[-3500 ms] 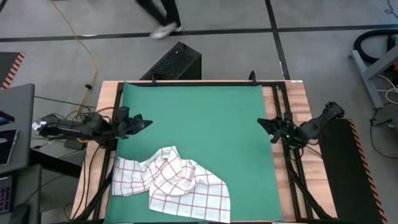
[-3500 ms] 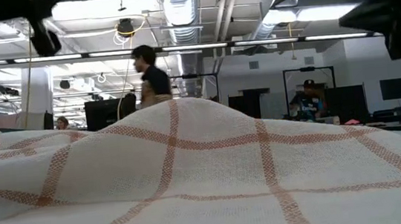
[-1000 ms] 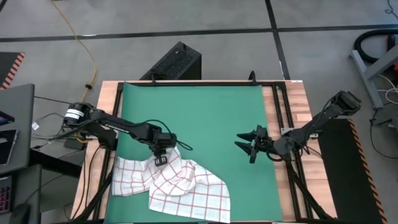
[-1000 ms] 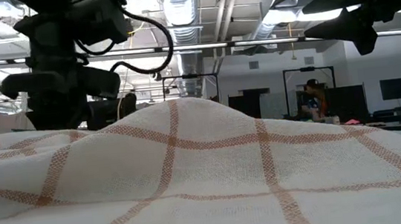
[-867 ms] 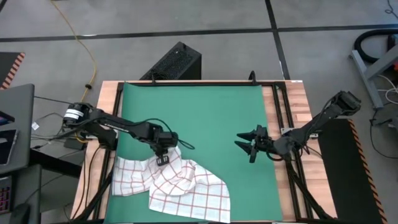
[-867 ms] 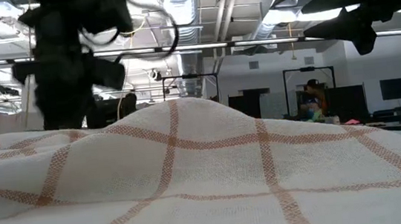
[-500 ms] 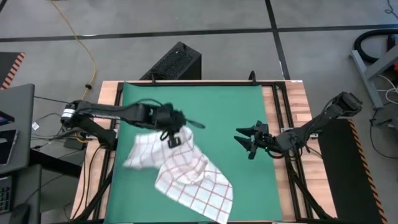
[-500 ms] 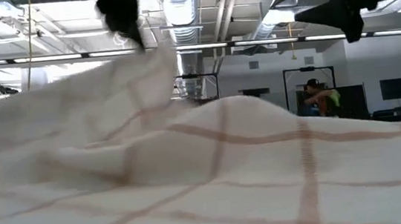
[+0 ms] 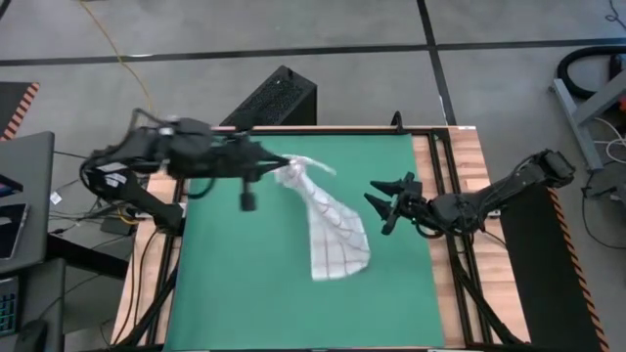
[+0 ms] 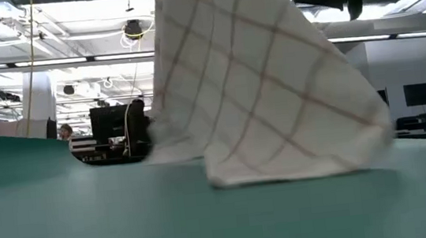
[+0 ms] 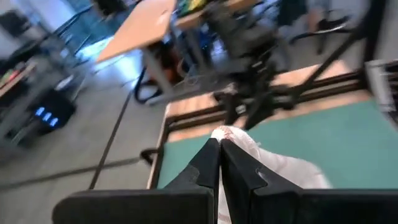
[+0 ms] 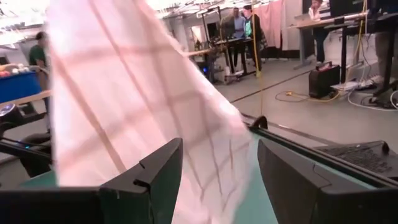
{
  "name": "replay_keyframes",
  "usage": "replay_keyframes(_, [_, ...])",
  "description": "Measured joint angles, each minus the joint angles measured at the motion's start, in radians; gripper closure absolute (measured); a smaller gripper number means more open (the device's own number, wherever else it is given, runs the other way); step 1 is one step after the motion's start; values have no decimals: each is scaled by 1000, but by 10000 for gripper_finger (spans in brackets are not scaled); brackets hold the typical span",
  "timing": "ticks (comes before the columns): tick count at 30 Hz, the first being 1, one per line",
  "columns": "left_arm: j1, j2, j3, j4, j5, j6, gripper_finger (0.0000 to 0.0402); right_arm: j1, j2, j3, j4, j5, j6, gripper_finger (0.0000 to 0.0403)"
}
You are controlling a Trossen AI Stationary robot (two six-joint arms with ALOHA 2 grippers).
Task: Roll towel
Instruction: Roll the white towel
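Note:
The towel [image 9: 328, 225], white with thin red-brown grid lines, hangs in a long narrow drape over the middle of the green mat [image 9: 215, 284]. My left gripper [image 9: 277, 172] is raised above the mat's far left part and shut on the towel's top end. In the low view the towel [image 10: 265, 90] reaches down to the mat; whether its lower edge [image 10: 298, 175] touches it, I cannot tell. My right gripper [image 9: 384, 207] hovers open at the mat's right side, level, pointing at the towel [image 12: 143, 93], apart from it. My left gripper pinches a bunched bit of the towel's top end [image 11: 225, 133] between its two shut fingers [image 11: 208, 163]; how many layers, I cannot tell. The fingers reach out nearly level from the table's left. The cloth [image 11: 280, 173] falls away below the fingers and spreads wider toward its lower end.
Bare green mat lies left and near of the towel. Wooden table strips and black rails [image 9: 445, 166] border the mat. A black box [image 9: 276, 96] sits on the floor beyond the far edge. People stand in the room behind [image 10: 129, 116].
My left gripper has stayed shut and risen fast, drifting toward the table's far edge and turning from pointing down to nearly level. It has pulled the towel out of its crumpled heap at the near left, and the cloth now hangs stretched out over the mat's middle. My right gripper has risen slightly.

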Motion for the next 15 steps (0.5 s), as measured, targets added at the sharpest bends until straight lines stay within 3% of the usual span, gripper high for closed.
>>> replay_keyframes(4, [-86,-13,74,-215,-27,-123,401,3,0,0,-97,-1,126,171])
replay_keyframes(10, [-170,14,73,-562,-112,-468,401,26,35,0,-427,-6,568,171])
replay_keyframes(15, [-202,73,59,-627,-150,-502,401,30,185,0,-488,-148,845,171])
